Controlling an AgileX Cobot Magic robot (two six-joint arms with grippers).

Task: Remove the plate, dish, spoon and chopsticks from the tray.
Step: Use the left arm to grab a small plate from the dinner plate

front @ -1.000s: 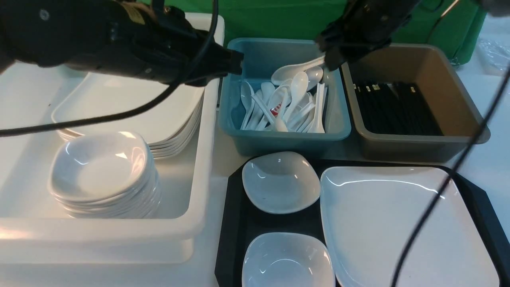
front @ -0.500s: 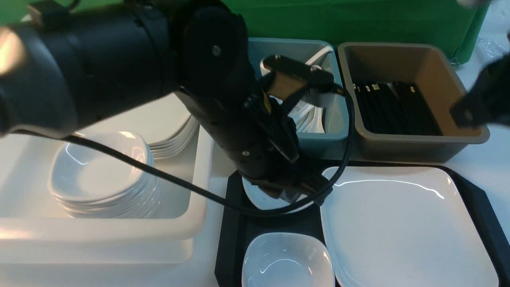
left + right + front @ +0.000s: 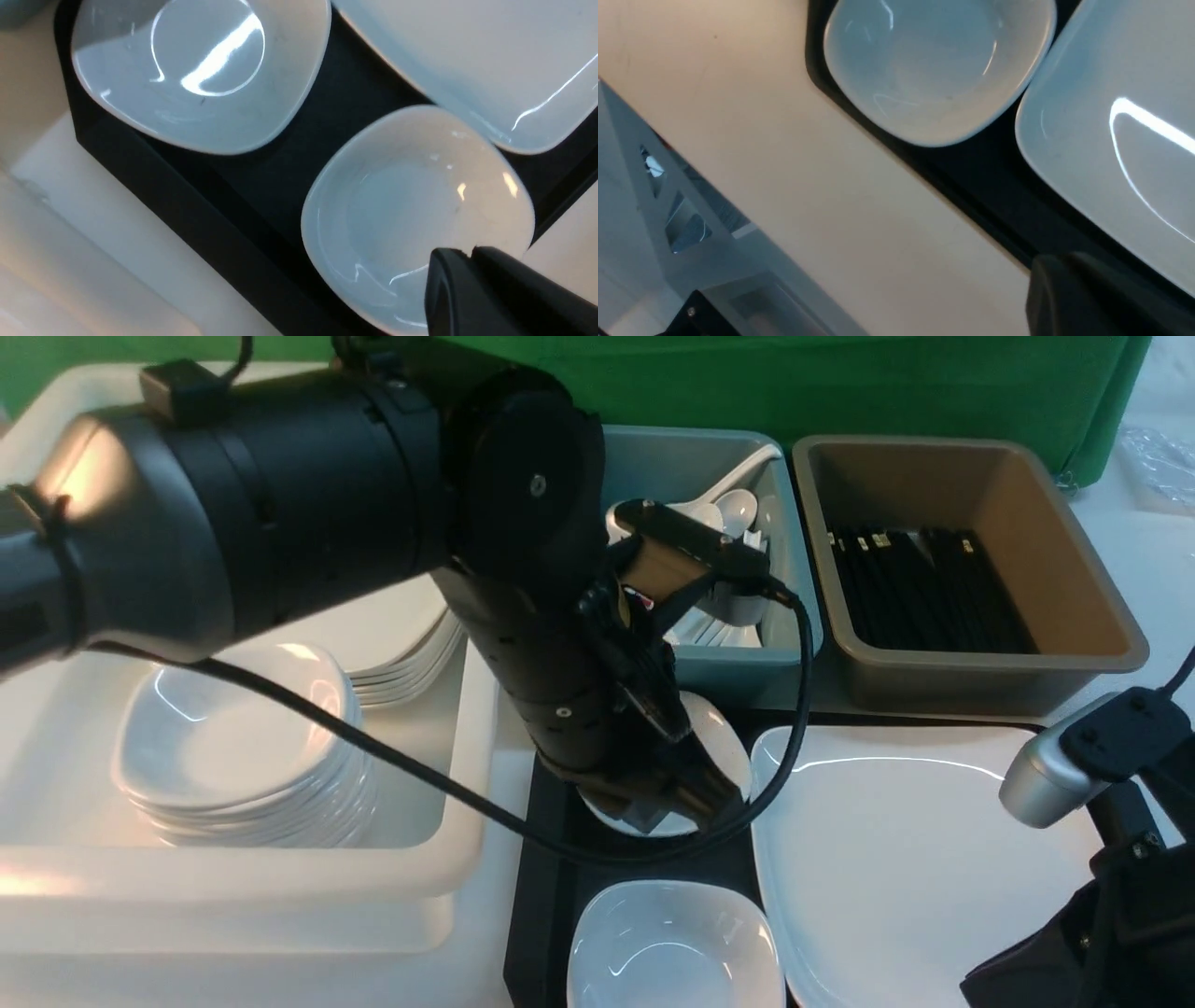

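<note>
Hovering over the near dish (image 3: 411, 210), the left gripper (image 3: 469, 254) had its jaws pressed together, empty; the right gripper (image 3: 1064, 266) was likewise closed on nothing. That dish and the far dish (image 3: 201, 70) sat at 9 o'clock on the tray (image 3: 546, 859), the plate (image 3: 915, 859) at 3 o'clock. Spoons (image 3: 738, 509) lay in the blue bin (image 3: 794, 644) and chopsticks (image 3: 934, 588) in the brown bin (image 3: 990, 681), both at 12 o'clock, so seemingly cleared; plate and dishes were not yet off.

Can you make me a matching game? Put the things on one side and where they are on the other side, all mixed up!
Things:
1. big plate
2. spoons
3. chopsticks
4. stack of small dishes

Places:
A. in the brown bin
B. in the white tub
C. on the black tray
D. in the blue bin

Right pairs: 1-C, 2-D, 3-A, 4-B.
</note>
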